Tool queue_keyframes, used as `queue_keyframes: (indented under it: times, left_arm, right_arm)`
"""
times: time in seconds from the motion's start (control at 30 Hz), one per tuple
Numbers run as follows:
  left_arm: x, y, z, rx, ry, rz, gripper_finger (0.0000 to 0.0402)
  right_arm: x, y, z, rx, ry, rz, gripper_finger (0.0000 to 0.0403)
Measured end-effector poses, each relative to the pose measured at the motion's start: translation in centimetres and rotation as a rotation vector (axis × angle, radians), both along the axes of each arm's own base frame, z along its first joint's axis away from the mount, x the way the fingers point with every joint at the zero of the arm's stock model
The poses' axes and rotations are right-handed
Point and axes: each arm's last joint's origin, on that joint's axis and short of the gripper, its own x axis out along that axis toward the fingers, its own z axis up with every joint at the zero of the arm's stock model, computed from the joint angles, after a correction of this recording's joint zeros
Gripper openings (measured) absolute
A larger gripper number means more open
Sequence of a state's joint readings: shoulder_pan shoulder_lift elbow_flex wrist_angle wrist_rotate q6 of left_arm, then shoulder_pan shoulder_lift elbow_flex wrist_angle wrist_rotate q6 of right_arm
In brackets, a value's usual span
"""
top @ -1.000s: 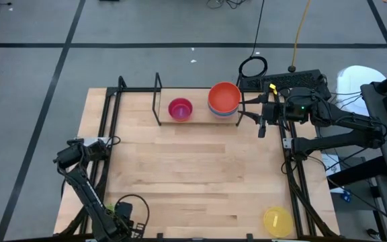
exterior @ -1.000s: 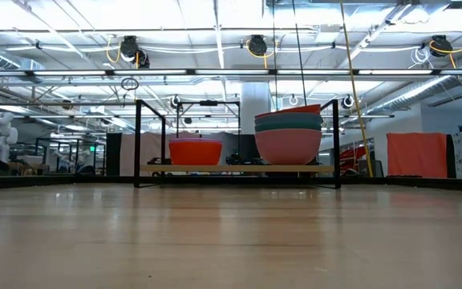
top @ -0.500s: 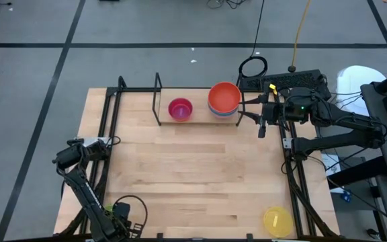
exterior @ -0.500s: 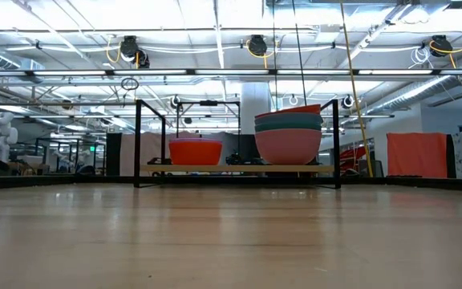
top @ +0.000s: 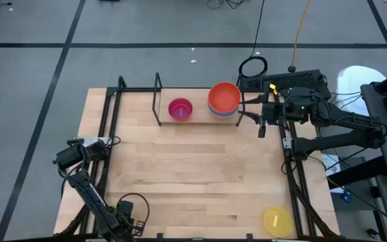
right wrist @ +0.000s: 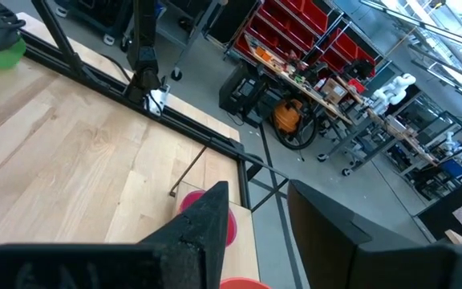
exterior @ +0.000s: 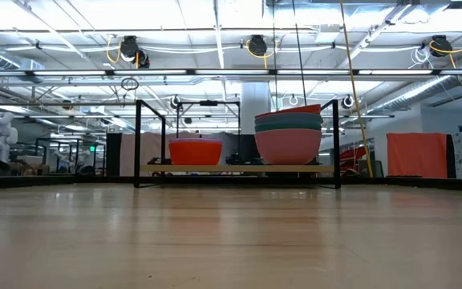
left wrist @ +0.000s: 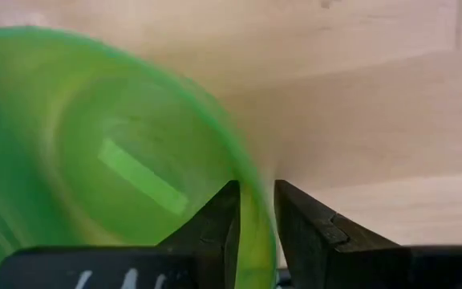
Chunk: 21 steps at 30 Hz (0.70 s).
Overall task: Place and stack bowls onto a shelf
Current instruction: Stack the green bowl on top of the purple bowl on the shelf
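While we look straight down, these lines hold:
Shelf [top: 180,91]: far table edge.
Orange-topped bowl stack [top: 224,99]: on shelf's right end.
Pink bowl [top: 180,108]: nested in orange-red bowl, left of stack.
Yellow bowl [top: 277,220]: near right corner.
Right gripper [top: 262,118]: beside stack, jaws parted, empty.
Left gripper [left wrist: 255,221]: we see jaws parted around green bowl [left wrist: 111,168] rim.

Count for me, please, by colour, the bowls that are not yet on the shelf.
Yellow round plastic bowl, near the table's right front corner: 1
Green round plastic bowl, rim between the left claw's open fingers: 1
Total: 2
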<state>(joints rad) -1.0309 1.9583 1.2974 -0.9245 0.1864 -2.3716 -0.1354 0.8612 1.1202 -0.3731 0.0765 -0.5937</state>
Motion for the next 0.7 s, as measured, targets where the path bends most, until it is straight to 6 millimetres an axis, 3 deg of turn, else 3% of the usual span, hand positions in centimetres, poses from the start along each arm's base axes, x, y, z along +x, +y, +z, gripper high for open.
queue_keyframes:
  times: [0.1,0.27,0.43,0.57,0.7]
  left_arm:
    - [-0.1,0.2,-0.3,0.008,0.005,-0.011,0.0073]
    - [0.0,0.5,-0.3,0.012,0.013,-0.047,0.0011]
    - [1.5,1.7,0.4,-0.005,-0.007,-0.057,0.0007]
    - [3.4,3.8,2.3,-0.052,-0.047,-0.140,0.0005]
    - [5.3,7.6,5.2,-0.074,-0.095,-0.260,0.0005]
  right_arm:
    - [0.0,0.0,0.0,-0.001,-0.002,0.000,0.0125]
    - [0.0,0.0,0.0,-0.001,-0.002,0.000,0.0125]
    - [0.0,0.0,0.0,-0.002,-0.002,0.000,0.0125]
    - [0.0,0.0,0.0,-0.002,-0.002,0.000,0.0125]
    - [0.0,0.0,0.0,-0.010,0.000,0.001,0.0125]
